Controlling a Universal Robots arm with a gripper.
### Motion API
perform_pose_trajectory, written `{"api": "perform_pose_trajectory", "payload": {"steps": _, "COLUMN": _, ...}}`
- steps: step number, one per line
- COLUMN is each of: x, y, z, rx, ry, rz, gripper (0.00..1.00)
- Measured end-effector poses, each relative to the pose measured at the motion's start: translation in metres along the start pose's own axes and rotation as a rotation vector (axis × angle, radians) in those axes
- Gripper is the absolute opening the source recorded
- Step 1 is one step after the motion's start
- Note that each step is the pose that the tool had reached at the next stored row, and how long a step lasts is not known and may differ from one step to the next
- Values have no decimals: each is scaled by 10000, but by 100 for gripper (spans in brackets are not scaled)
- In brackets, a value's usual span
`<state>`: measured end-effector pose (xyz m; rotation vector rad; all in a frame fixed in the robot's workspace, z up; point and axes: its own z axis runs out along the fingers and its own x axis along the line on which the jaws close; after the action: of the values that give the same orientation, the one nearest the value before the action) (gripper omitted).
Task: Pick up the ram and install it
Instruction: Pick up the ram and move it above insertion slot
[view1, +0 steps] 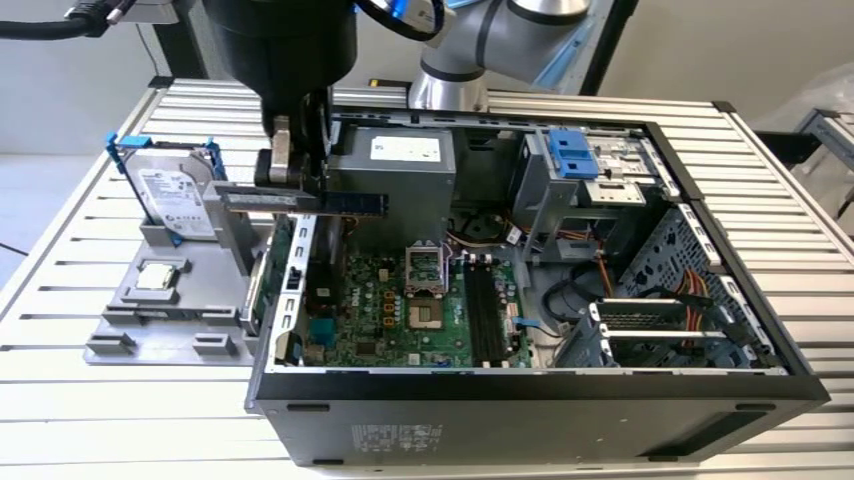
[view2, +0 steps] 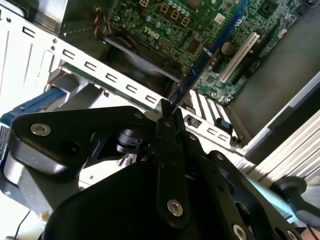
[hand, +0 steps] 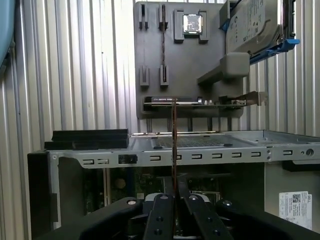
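Observation:
My gripper (view1: 299, 186) is shut on the ram (view1: 352, 202), a thin blue circuit-board stick held level in the air. In the exterior view the stick juts toward the right, over the left wall of the open computer case (view1: 534, 392). In the second wrist view the ram (view2: 202, 62) runs out from my fingertips (view2: 166, 107) above the green motherboard (view2: 200, 30). In the first wrist view I see the ram (hand: 173, 145) edge-on as a thin line rising from my gripper (hand: 173, 200). The black memory slots (view1: 483, 312) lie lower, toward the right side of the board.
A grey holder plate (view1: 147, 315) stands to the case's left in the exterior view. It carries a silver hard drive with blue rails (view1: 174, 198), a square processor chip (view1: 160, 274) and a dark card (hand: 172, 102). The case's metal wall (hand: 200, 156) lies below the ram.

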<state>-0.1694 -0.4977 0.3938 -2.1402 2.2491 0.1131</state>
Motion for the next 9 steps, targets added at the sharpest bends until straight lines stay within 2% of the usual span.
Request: {"api": "perform_pose_trajectory", "payload": {"steps": 9, "x": -11, "y": -86, "z": -2, "rx": -9, "ry": 3, "rz": -117, "gripper": 0}}
